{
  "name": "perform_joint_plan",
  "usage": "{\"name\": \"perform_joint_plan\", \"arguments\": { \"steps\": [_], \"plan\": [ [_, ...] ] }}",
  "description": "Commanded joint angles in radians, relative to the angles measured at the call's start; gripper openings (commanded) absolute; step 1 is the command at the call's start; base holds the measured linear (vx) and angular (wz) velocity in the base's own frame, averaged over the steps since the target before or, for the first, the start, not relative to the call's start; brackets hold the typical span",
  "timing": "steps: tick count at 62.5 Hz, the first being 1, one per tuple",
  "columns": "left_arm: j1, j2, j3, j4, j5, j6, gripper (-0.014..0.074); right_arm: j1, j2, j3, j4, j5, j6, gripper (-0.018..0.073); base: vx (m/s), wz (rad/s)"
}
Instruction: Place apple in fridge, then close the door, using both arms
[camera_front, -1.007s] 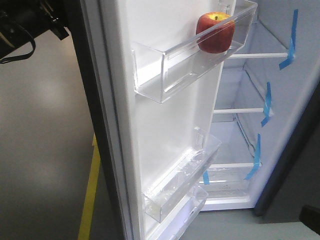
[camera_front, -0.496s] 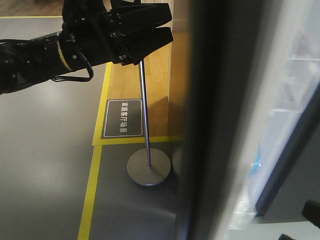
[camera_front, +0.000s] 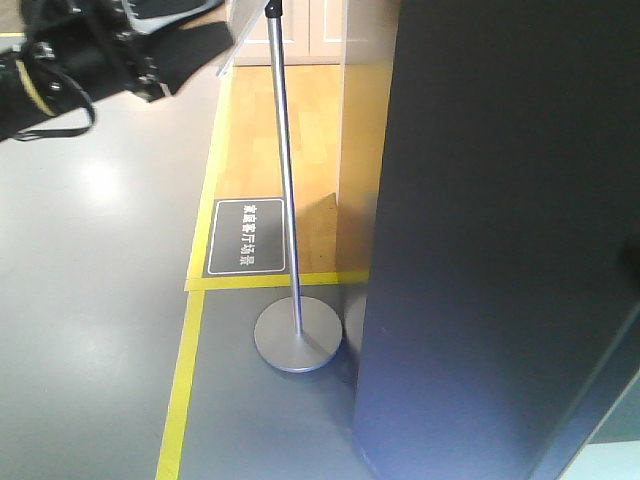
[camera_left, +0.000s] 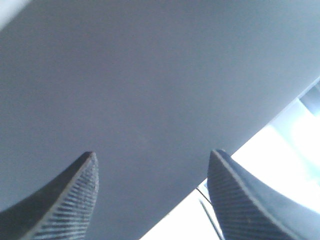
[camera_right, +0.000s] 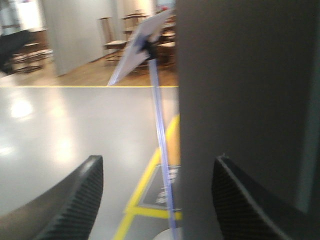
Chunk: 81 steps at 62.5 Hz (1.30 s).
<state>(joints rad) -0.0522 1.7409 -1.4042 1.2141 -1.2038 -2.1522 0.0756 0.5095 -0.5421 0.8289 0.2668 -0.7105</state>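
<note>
Facing the dark door (camera_left: 150, 90), both jaws gape wide, holding nothing.

One door (camera_front: 500, 230), one sign stand (camera_front: 290, 200)

We see no apple; the door (camera_front: 500, 230) covers the fridge interior. The sign stand (camera_front: 290, 200) loses its board at the front view's top edge, and blurs in the right wrist view. The left gripper (camera_left: 152, 200) shows only fingertips, cropped below.
</note>
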Motion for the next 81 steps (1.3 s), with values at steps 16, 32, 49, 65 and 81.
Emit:
{"name": "perform_joint_plan", "arguments": {
  "steps": [16,32,49,65,81],
  "plan": [
    [0.089,-0.056,-0.03,-0.073,-0.105,0.0,0.0464,-0.005,0.522,-0.297,-0.036,-0.38,-0.028,0.0469,0.0,0.0],
    [0.114,-0.056,-0.03,-0.073,-0.106,0.0,0.0464,-0.005,0.786,-0.479,-0.022,-0.482,-0.032,0.0469,0.0,0.0],
    [0.114,-0.056,-0.03,-0.073,-0.101,0.0,0.0464,-0.006,0.946,-0.616,0.002,-0.531,-0.048,0.0469,0.0,0.0],
    [0.114,-0.056,-0.03,-0.065,-0.094,0.0,0.0464,-0.063,1.044,-0.727,0.079,-0.514,-0.05,0.0469,0.0,0.0],
    [0.114,-0.056,-0.03,-0.055,-0.091,0.0,0.0464,-0.155,1.091,-0.796,0.084,-0.406,-0.049,0.0469,0.0,0.0]
  ]
}}
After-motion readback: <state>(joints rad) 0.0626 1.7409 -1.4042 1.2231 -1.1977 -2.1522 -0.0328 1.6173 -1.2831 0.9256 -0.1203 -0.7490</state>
